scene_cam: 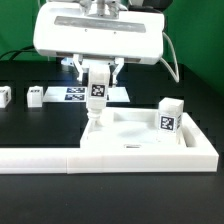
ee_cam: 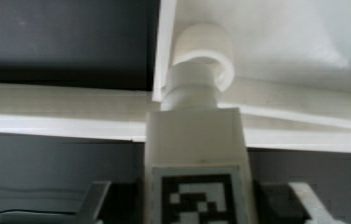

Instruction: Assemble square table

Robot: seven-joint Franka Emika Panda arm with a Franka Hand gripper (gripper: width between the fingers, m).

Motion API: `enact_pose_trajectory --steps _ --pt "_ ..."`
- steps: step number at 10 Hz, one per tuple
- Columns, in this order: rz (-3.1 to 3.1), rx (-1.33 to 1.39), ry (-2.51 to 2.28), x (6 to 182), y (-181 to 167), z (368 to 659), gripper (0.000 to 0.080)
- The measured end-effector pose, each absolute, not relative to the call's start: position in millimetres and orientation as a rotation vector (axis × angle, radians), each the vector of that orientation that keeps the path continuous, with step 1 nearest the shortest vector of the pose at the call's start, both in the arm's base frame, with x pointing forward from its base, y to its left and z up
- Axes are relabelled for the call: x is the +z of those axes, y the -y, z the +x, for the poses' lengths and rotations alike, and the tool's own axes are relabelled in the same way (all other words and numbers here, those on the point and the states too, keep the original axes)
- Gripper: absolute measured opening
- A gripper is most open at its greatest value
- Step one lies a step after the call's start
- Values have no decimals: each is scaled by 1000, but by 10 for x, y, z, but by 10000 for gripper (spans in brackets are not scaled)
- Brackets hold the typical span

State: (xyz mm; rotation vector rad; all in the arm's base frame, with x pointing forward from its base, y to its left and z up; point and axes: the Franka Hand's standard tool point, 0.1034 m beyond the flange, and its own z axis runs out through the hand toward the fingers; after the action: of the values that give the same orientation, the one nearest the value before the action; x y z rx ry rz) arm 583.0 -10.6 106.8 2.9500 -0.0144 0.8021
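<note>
White leg (scene_cam: 98, 92) is sitting pinched in my gripper (scene_cam: 98, 74), its peg meeting the tabletop (scene_cam: 140, 148) corner just left of centre in the exterior view. I'm judging that any tilt while turning risks jamming the peg or shoving the tabletop sideways.

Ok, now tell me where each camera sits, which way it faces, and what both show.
Exterior view: off the arm, beyond the white barrier, looking slightly down across it at the tabletop; shows the gripper holding a leg upright.
Wrist view: on the wrist, looking along the held leg toward the tabletop's corner; only the fingers flanking the leg show.
Shared: the held leg and the tabletop corner beneath it.
</note>
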Motion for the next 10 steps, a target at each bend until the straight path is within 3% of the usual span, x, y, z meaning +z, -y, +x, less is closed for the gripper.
enact_pose_trajectory --steps 3,10 --pt "2975 797 42 1136 132 6016 290" --pt "2982 823 60 1014 181 6028 290"
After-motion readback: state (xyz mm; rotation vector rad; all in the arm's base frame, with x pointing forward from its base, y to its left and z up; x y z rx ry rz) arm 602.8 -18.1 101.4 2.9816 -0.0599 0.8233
